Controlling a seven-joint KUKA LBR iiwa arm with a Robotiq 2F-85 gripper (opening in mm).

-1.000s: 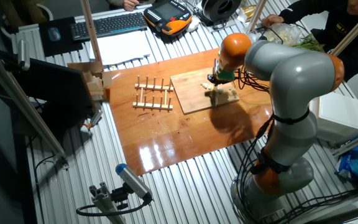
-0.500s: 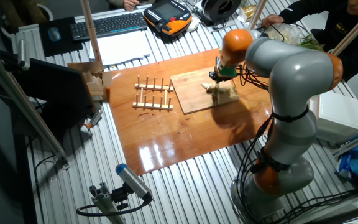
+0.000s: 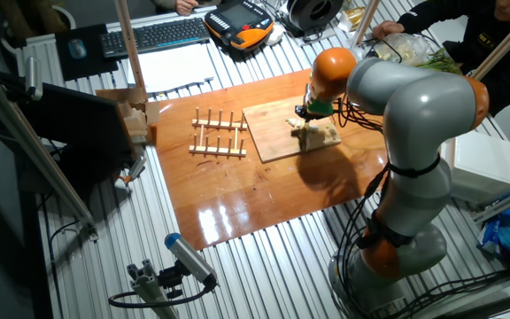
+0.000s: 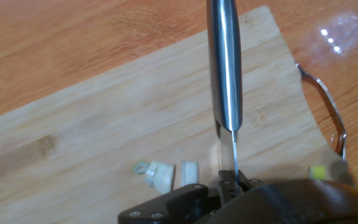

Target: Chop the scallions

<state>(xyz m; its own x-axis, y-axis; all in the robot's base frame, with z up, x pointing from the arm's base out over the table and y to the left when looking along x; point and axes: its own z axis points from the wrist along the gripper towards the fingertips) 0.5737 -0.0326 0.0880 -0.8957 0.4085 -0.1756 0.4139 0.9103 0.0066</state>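
Note:
My gripper (image 3: 313,122) hangs low over the right part of the wooden board (image 3: 268,133). In the hand view the gripper (image 4: 229,184) is shut on a knife (image 4: 224,68), whose steel handle points away from me across the board (image 4: 92,118). Two short pale scallion pieces (image 4: 157,175) lie on the board just left of the blade. A tiny bit (image 4: 317,171) lies to the right, by the board's edge. In the fixed view pale scallion pieces show beside the gripper.
A wooden peg rack (image 3: 218,135) stands left of the board. A thin metal wire loop (image 4: 329,112) lies at the board's right edge. A bagged bunch of green-leaved stalks (image 3: 419,49) and a person's hands are at the back right. A keyboard (image 3: 158,34) is at the back.
The hand with the knife rose a little and shifted back half a second ago, then came down again over the same spot on the board.

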